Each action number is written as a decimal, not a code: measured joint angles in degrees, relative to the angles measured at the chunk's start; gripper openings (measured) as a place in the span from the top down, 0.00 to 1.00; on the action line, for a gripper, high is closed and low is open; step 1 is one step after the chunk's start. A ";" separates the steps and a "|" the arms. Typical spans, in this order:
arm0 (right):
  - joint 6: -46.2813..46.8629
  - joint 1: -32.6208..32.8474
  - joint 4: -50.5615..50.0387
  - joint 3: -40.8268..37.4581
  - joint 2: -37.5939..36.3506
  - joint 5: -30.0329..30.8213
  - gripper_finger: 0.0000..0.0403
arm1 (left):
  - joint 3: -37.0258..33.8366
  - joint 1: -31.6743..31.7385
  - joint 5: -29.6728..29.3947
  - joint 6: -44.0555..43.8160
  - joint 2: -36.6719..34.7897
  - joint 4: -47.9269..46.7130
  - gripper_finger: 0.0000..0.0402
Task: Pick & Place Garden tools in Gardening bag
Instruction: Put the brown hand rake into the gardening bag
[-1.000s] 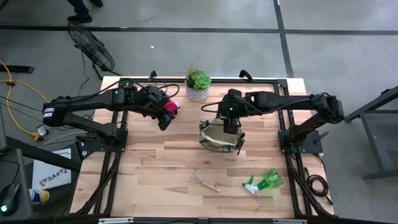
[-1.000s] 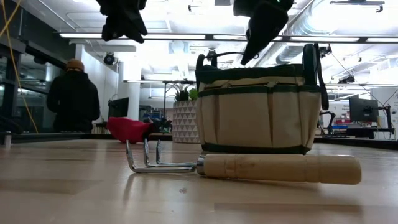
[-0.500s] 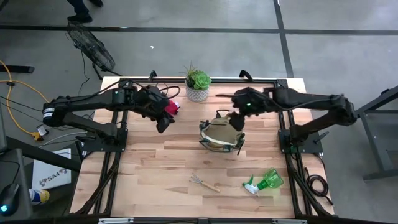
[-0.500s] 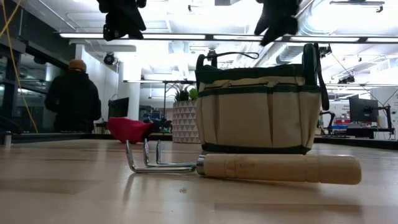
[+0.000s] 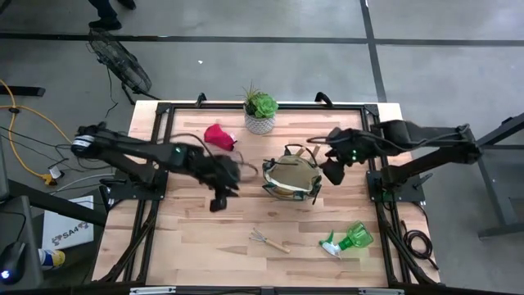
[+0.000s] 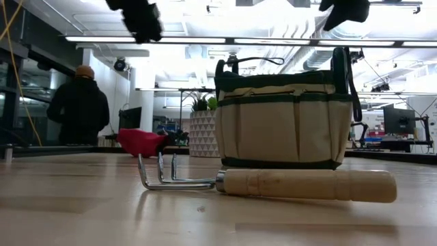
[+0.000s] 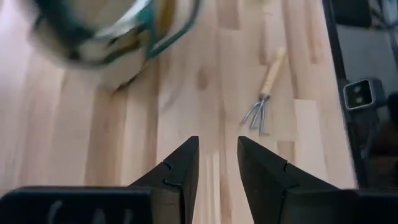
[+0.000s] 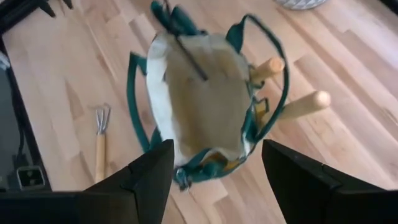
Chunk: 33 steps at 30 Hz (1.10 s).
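Wooden-handled and steel-tined, the hand rake [image 5: 268, 239] lay flat on the worktop [image 5: 188, 238], toward the front edge and well apart from the gardening bag [image 5: 290, 176], its long axis running slightly aslant across the planks with the tines pointing to the robot's left. The bag stood upright mid-worktop with two wooden tool handles [image 8: 291, 89] poking from its side pockets. A green spray bottle [image 5: 350, 239] lay to the rake's right near the front corner, and a red glove [image 5: 217, 135] rested at the back beside a potted succulent [image 5: 260, 111].

The left tool [image 5: 219, 197] hovered just left of the bag, empty, its fingers [image 7: 177, 175] parted a little; its wrist view looked down toward the rake. The right tool [image 5: 332, 171] hung just right of the bag, partly open and holding nothing. By my reading the left arm was the nearer one to the rake, which lay forward and slightly right of that tool.
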 joint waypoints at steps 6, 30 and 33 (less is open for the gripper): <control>1.13 4.59 -0.33 0.00 -0.20 1.04 0.41 | -0.01 -5.05 -0.52 7.64 8.25 5.93 0.74; -0.20 11.15 -3.36 -0.02 -0.11 2.18 0.41 | 5.25 -15.47 -3.59 21.53 31.14 25.22 0.27; -0.12 11.76 -3.84 -0.02 -0.06 2.60 0.41 | 7.25 -16.30 -4.69 23.52 33.48 26.41 0.25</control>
